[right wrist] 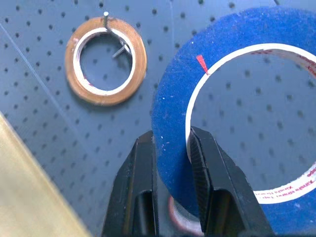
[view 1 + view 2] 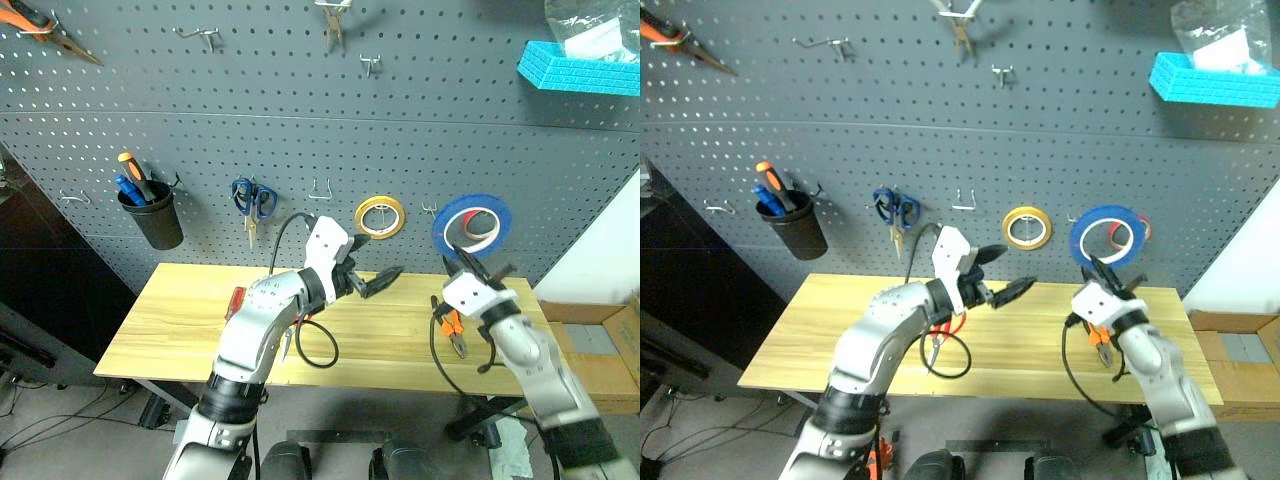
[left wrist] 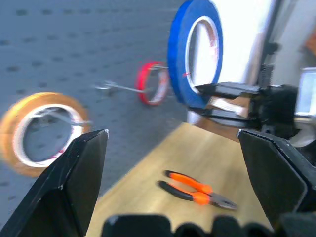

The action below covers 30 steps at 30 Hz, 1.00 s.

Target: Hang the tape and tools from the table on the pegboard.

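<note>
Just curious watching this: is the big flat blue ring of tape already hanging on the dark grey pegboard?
Not yet. The right gripper pinches the blue tape ring, holding it up before the pegboard.

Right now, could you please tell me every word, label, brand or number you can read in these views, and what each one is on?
No text can be read with confidence.
Red lettering on the pale core of the blue tape, held in the right gripper: too small to read.
Red mark on that tape's rim: a plain arrow shape, no lettering.
</note>
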Each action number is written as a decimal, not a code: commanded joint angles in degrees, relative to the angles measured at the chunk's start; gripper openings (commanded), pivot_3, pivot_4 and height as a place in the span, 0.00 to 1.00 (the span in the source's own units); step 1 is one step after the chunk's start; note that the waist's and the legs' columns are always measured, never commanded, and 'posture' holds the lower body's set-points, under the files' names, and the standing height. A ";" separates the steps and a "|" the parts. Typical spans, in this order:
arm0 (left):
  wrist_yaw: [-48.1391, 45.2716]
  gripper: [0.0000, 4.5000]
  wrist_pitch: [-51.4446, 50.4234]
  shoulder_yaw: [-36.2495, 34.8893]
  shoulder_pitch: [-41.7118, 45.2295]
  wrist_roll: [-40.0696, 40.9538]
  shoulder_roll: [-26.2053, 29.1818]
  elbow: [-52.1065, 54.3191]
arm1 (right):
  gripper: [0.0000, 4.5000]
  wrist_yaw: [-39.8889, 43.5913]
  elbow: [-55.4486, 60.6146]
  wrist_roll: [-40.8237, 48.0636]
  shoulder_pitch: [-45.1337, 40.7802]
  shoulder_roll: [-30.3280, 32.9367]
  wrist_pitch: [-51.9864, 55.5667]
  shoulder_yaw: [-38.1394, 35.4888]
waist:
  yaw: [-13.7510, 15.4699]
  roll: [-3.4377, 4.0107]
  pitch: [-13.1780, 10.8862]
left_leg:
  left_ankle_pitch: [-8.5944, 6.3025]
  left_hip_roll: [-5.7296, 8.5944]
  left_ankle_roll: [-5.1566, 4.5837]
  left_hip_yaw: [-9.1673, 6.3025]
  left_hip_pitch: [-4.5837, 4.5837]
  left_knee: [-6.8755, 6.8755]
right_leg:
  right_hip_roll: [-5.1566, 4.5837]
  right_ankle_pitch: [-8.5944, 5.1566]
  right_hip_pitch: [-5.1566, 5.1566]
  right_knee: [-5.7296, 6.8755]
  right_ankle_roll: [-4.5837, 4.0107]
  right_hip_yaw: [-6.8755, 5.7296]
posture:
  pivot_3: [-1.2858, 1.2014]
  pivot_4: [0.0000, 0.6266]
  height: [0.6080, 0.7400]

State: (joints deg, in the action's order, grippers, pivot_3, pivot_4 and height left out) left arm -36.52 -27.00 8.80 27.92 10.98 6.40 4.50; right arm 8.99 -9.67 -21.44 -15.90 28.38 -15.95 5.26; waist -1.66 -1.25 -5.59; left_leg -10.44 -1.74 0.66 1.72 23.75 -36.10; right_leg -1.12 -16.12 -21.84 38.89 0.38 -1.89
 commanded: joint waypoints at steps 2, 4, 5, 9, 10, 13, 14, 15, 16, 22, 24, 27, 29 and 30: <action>1.27 1.00 6.07 -0.46 4.64 -0.47 -0.92 -5.35 | 0.08 8.56 -8.87 7.84 -7.51 -0.45 -6.85 1.27 | 0.01 -0.01 0.03 | 0.00 0.01 0.00 0.00 0.02 0.07 | 0.02 -0.04 0.01 -0.01 -0.04 0.02 | 0.52 0.00 1.00; 1.51 1.00 6.89 -0.89 5.87 0.05 -1.18 -6.68 | 0.08 13.41 -12.48 10.30 -10.10 -0.40 -7.09 2.01 | 0.02 -0.01 0.03 | -0.01 0.00 0.00 0.01 0.04 0.09 | 0.02 -0.08 0.00 0.00 -0.06 0.04 | 0.52 0.00 1.00; 1.51 1.00 7.04 -1.03 6.18 0.24 -1.16 -7.00 | 0.08 15.41 -13.93 11.41 -11.08 -0.47 -6.49 2.09 | 0.02 0.00 0.04 | -0.01 0.01 -0.01 0.01 0.06 0.10 | 0.01 -0.08 -0.02 -0.01 -0.06 0.05 | 0.52 0.00 1.00; 1.52 1.00 7.31 -1.14 5.76 0.30 -0.71 -6.92 | 0.08 23.09 -17.61 14.87 -13.55 -0.19 -1.93 2.47 | -0.29 -0.19 0.27 | -0.02 -0.01 -0.01 0.10 -0.06 0.08 | 0.01 -0.06 0.00 0.07 -0.07 0.21 | 0.52 0.00 1.00; 1.61 1.00 7.29 -1.09 5.46 0.23 -0.58 -6.74 | 0.08 24.79 -18.53 15.07 -14.16 0.20 -0.49 2.73 | -0.29 -0.23 0.30 | -0.02 -0.02 -0.01 0.10 -0.13 0.08 | 0.01 -0.06 0.04 0.07 -0.06 0.24 | 0.52 0.00 1.00; 1.84 1.00 7.21 -0.80 4.93 0.08 -0.44 -6.26 | 0.08 27.06 -20.08 15.39 -15.22 0.86 2.20 2.45 | -0.14 -0.20 0.33 | -0.03 -0.02 -0.01 0.14 -0.74 0.13 | 0.00 -0.05 0.55 0.08 -0.05 0.29 | 0.52 0.00 1.00; 1.91 1.00 7.15 -0.71 4.89 0.10 -0.44 -6.15 | 0.08 27.07 -20.33 15.31 -15.45 0.98 2.36 2.13 | -0.11 -0.17 0.34 | -0.03 -0.02 -0.01 0.15 -0.84 0.14 | -0.02 -0.04 0.64 0.09 -0.07 0.34 | 0.52 0.00 1.00; 1.98 1.00 7.07 -0.64 4.87 0.14 -0.42 -6.04 | 0.08 27.01 -20.34 15.16 -15.51 1.09 2.56 1.91 | -0.10 -0.17 0.34 | -0.03 -0.04 -0.01 0.16 -0.84 0.13 | -0.04 -0.03 0.61 0.12 -0.09 0.39 | 0.52 0.00 1.00; 2.06 1.00 7.01 -0.59 4.87 0.19 -0.39 -5.96 | 0.08 26.86 -20.18 15.00 -15.43 1.16 2.77 1.74 | -0.11 -0.17 0.34 | -0.03 -0.04 -0.01 0.21 -0.83 0.13 | -0.04 -0.02 0.59 0.13 -0.09 0.46 | 0.52 0.00 1.00; 2.00 1.00 7.45 -0.82 5.73 0.41 -0.08 -7.21 | 0.08 26.46 -19.18 14.97 -13.81 1.50 4.17 1.12 | -0.11 -0.18 0.35 | -0.09 -0.01 -0.08 0.44 -0.79 0.18 | -0.03 -0.01 0.44 0.10 -0.06 0.79 | 0.52 0.00 1.00; 1.93 1.00 7.64 -0.95 6.08 0.41 -0.01 -7.68 | 0.08 26.02 -19.13 14.49 -13.53 1.81 4.17 1.17 | -0.10 -0.18 0.35 | -0.11 -0.01 -0.10 0.49 -0.79 0.18 | -0.03 -0.01 0.43 0.10 -0.05 0.85 | 0.52 0.00 1.00; 1.91 1.00 8.04 -0.94 6.40 0.28 0.03 -8.25 | 0.08 25.30 -19.39 13.73 -13.61 2.14 4.10 1.40 | -0.11 -0.18 0.35 | -0.11 -0.01 -0.11 0.53 -0.81 0.17 | -0.03 0.01 0.43 0.10 -0.03 0.89 | 0.52 0.00 1.00; 1.89 1.00 8.27 -0.80 6.31 0.23 0.00 -8.33 | 0.24 25.01 -19.24 13.89 -13.48 2.04 4.18 1.27 | -0.19 -0.18 0.35 | -0.11 0.00 -0.11 0.56 -0.82 0.17 | -0.03 0.02 0.42 0.10 -0.01 0.93 | 0.52 0.00 1.00; 1.89 1.00 8.27 -0.72 6.15 0.26 0.00 -8.14 | 0.29 24.97 -18.95 13.87 -13.29 2.10 4.03 1.32 | -0.20 -0.18 0.35 | -0.12 0.00 -0.11 0.59 -0.84 0.17 | -0.02 0.02 0.43 0.10 0.00 0.95 | 0.52 0.00 1.00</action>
State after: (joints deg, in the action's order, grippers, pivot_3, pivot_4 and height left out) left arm -34.49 -20.23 8.24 32.91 10.74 6.49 -4.80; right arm 34.66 -31.20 -7.85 -28.60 29.72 -11.46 7.99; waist -1.86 -1.43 -5.24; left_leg -10.56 -1.74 0.54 2.31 22.91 -35.93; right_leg -1.13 -16.10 -21.42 38.99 0.38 -0.93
